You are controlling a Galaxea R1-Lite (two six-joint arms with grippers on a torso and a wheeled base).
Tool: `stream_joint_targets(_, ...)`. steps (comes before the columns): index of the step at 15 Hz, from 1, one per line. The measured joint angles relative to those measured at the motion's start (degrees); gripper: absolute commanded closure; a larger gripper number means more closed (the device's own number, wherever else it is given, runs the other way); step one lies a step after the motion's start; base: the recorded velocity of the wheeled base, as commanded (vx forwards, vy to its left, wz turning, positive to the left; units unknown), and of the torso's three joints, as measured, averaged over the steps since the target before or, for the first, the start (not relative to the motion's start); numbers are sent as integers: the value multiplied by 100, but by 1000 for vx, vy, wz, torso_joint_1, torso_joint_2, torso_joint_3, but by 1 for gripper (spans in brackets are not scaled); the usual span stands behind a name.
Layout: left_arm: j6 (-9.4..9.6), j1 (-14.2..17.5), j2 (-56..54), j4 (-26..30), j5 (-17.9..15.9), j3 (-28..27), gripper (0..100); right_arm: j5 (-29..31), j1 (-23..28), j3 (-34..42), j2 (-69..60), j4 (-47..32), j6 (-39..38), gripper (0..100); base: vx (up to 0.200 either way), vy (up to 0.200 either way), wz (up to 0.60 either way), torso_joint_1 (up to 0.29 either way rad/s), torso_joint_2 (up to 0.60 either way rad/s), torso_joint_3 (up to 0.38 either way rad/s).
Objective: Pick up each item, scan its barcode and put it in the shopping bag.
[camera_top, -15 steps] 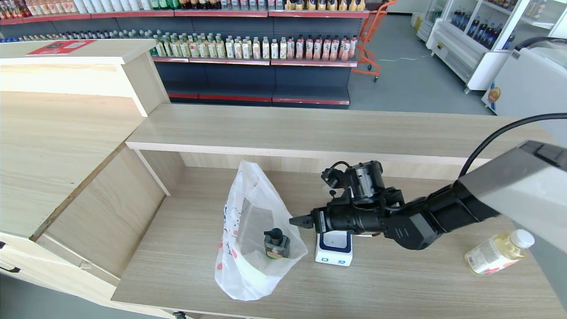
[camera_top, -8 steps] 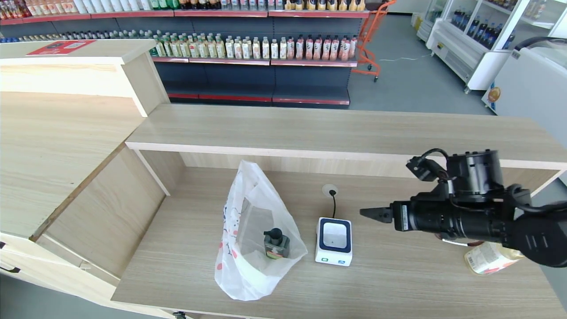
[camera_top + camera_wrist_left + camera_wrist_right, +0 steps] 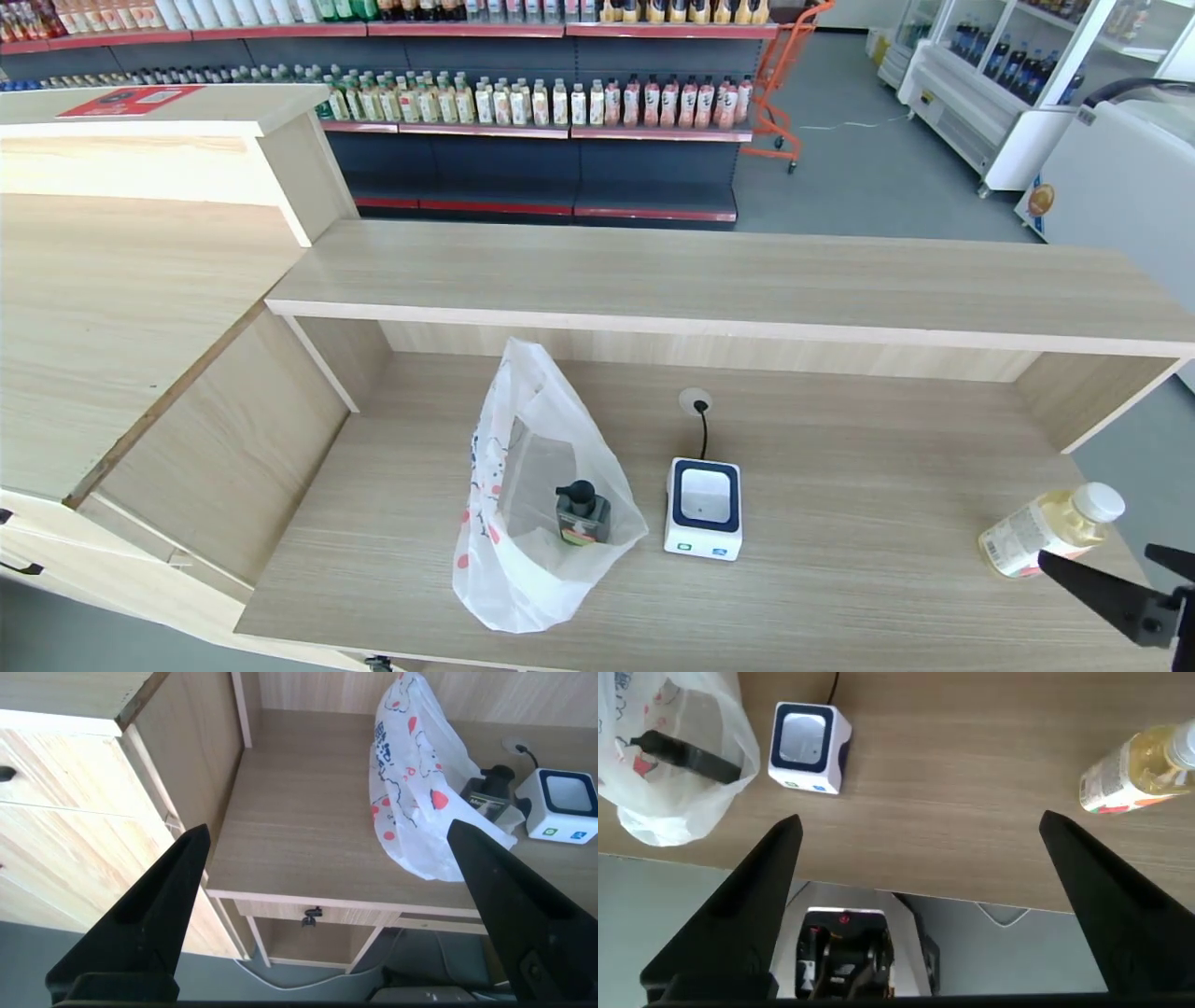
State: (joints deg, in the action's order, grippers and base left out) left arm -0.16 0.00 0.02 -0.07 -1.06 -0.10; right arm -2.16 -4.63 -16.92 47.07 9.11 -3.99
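- Wooden shop counter (image 3: 840, 485), with drink shelves (image 3: 560, 103) behind it.
- Scanner (image 3: 704, 509): white cube, upright at mid-counter.
- Shopping bag (image 3: 523, 579): just beside the scanner, to its left, mouth open.
- Dark pump bottle (image 3: 583, 513): upright inside the bag, on the side towards the scanner.
- Yellow bottle (image 3: 1050, 530): standing upright, well to the right of the scanner.
- Right gripper (image 3: 1092, 550): well right of the scanner, near the yellow bottle, fingers spread, holding nothing.
- Left gripper (image 3: 327, 829): well left of the scanner, beyond the bag, fingers spread, holding nothing.

Left gripper (image 3: 327, 829): jaws spread wide, nothing held.
Right gripper (image 3: 1094, 553): jaws spread wide, empty, tips pointing toward robot's left.
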Motion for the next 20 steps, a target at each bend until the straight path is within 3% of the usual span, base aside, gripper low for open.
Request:
stream_joint_targets(4, 0, 0, 0, 0, 0, 0, 0, 280, 452, 1180, -2838, -668, 336, 0, 0, 0, 0, 0, 0, 0)
stream_joint_targets(7, 0, 0, 0, 0, 2, 0, 0, 390, 628, 1608, -3900, -946, 428, 0, 0, 0, 0, 0, 0, 0)
stream_joint_targets(13, -6, 0, 0, 0, 2, 0, 0, 393, 634, 1671, -4390, -935, 458, 0, 0, 0, 0, 0, 0, 0)
stream_joint_targets(20, 23, -10, 0, 7, 20, 0, 0, 393, 636, 1674, -4435, -946, 474, 0, 0, -200, 0, 5, 0, 2)
